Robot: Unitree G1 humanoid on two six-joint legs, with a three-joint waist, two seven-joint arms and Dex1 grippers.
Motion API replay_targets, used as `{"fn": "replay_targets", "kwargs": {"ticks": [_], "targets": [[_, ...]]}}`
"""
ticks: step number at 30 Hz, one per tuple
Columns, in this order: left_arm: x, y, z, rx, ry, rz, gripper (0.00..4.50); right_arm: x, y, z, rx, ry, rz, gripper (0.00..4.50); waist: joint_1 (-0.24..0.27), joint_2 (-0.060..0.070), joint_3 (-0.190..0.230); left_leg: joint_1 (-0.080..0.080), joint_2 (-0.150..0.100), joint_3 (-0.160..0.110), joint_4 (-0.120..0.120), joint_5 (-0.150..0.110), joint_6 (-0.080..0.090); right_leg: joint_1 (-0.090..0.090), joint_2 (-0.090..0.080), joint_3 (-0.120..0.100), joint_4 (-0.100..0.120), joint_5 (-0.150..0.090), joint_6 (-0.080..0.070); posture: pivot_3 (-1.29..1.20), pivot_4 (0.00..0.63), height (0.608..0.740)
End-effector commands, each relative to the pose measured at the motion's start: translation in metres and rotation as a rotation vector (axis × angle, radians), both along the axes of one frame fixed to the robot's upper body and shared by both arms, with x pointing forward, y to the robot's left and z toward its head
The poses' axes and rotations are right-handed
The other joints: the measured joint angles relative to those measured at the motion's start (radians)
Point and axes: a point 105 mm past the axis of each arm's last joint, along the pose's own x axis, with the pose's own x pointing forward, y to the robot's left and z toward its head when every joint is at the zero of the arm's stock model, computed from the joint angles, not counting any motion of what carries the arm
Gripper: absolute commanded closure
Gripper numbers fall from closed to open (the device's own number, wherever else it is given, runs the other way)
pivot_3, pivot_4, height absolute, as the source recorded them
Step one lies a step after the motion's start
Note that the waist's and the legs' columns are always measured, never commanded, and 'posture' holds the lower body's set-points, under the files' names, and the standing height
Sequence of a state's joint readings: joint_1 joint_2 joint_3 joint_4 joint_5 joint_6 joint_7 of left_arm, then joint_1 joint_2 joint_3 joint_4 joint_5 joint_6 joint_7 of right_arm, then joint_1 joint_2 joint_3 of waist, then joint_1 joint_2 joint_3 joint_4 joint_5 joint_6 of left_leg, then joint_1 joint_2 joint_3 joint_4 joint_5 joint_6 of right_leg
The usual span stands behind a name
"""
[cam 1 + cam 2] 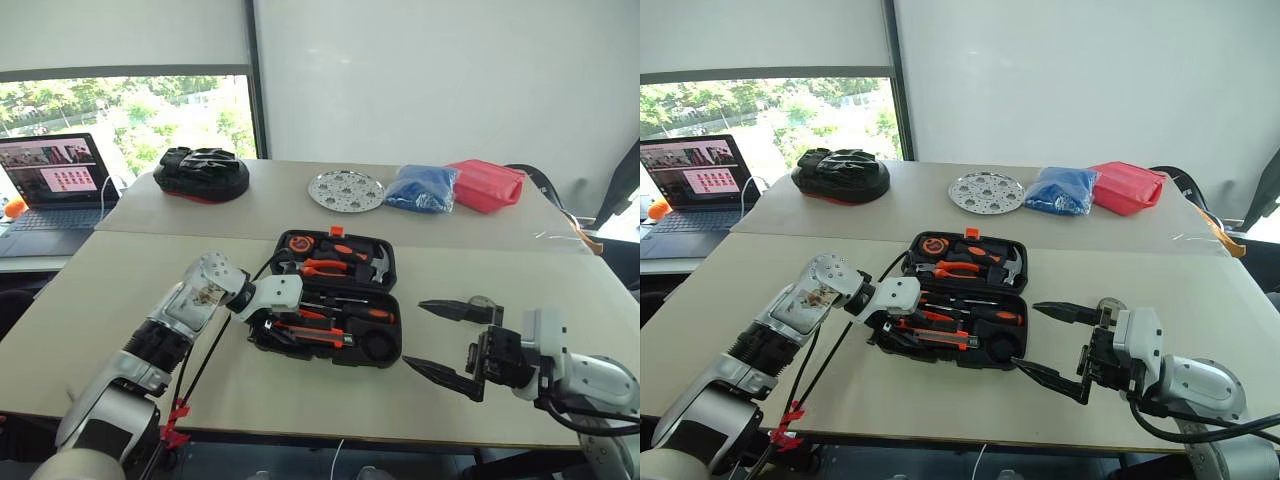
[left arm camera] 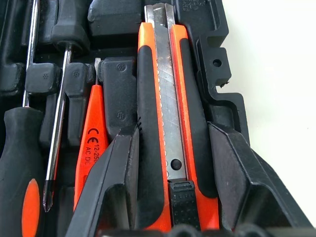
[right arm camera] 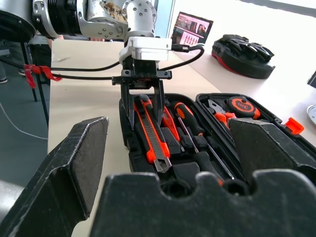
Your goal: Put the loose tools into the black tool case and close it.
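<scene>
- Black tool case (image 1: 385, 262) lies open mid-table, lid at 12 o'clock.
- Left gripper (image 3: 144, 106) straddles the utility knife (image 2: 165, 123) in the near tray, its 2 fingers (image 2: 106, 182) flanking the handle; whether they pinch it I cannot tell.
- Right gripper (image 1: 440, 340) hangs wide open, empty, at the case's 3 o'clock.

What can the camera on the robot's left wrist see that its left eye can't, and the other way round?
Left wrist view: the tiny letters printed on the orange tester pen, and the black fingers on each side of the utility knife.

Left eye view: the open right gripper, a laptop, a black bag, a round metal plate, and blue and red items.

Both: the knife lying in the open black tool case with screwdrivers.
</scene>
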State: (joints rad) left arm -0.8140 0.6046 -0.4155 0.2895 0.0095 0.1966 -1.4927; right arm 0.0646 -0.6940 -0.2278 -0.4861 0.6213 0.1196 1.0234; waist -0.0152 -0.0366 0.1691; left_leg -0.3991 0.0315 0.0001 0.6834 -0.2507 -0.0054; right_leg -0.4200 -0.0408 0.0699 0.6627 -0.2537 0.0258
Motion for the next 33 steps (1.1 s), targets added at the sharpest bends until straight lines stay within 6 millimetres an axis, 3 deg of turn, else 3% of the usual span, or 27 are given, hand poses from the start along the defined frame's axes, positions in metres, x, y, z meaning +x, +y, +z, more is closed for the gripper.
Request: {"fn": "replay_targets", "kwargs": {"ticks": [1, 5, 6, 13, 16, 26, 33], "targets": [[-0.006, -0.006, 0.002, -0.043, 0.044, -0.019, 1.65, -0.003, 0.000, 0.008, 0.004, -0.055, 0.002, 0.00, 0.000, 0.000, 0.000, 0.000, 0.000, 0.000, 0.000, 0.000, 0.000, 0.000, 0.000, 0.000, 0.000, 0.000, 0.000, 0.00, 0.150, 0.740], [-0.006, -0.007, 0.012, -0.105, 0.008, -0.048, 0.27, -0.002, -0.001, 0.006, 0.002, -0.054, 0.001, 0.00, 0.000, 0.000, 0.000, 0.000, 0.000, 0.000, 0.000, 0.000, 0.000, 0.000, 0.000, 0.000, 0.000, 0.000, 0.000, 0.00, 0.150, 0.740], [-0.005, -0.007, 0.015, -0.120, -0.001, -0.050, 0.11, -0.001, -0.001, 0.006, 0.002, -0.053, 0.001, 0.00, 0.000, 0.000, 0.000, -0.001, 0.000, 0.000, 0.000, 0.000, 0.000, 0.000, 0.000, 0.000, 0.000, 0.000, 0.000, 0.00, 0.150, 0.740], [-0.003, 0.000, 0.040, -0.226, -0.027, -0.052, 0.11, 0.000, -0.001, 0.005, 0.003, -0.052, 0.004, 0.00, -0.002, 0.000, 0.000, 0.000, 0.000, 0.000, 0.000, 0.000, 0.000, -0.001, 0.000, 0.000, 0.000, 0.000, 0.000, 0.00, 0.150, 0.740], [0.002, 0.011, 0.032, -0.209, -0.058, -0.026, 0.77, 0.000, 0.000, 0.004, 0.005, -0.051, 0.007, 0.00, -0.002, 0.000, 0.000, 0.000, 0.000, 0.000, 0.000, 0.000, 0.000, -0.001, 0.000, 0.000, 0.000, 0.000, 0.000, 0.00, 0.150, 0.740], [0.003, 0.013, 0.015, -0.263, -0.052, 0.018, 4.46, 0.000, 0.000, 0.003, 0.004, -0.056, 0.003, 0.00, 0.000, 0.000, 0.000, -0.001, 0.000, 0.000, 0.000, 0.000, 0.000, -0.001, 0.000, 0.000, 0.000, 0.000, 0.000, 0.00, 0.150, 0.740], [0.009, 0.013, -0.008, -0.212, -0.043, 0.082, 4.46, 0.000, 0.002, 0.004, 0.006, -0.055, 0.008, 0.00, 0.001, 0.000, 0.000, 0.000, 0.000, 0.000, 0.000, 0.000, 0.000, 0.000, 0.000, 0.000, 0.000, 0.000, 0.000, 0.00, 0.150, 0.740]]}}
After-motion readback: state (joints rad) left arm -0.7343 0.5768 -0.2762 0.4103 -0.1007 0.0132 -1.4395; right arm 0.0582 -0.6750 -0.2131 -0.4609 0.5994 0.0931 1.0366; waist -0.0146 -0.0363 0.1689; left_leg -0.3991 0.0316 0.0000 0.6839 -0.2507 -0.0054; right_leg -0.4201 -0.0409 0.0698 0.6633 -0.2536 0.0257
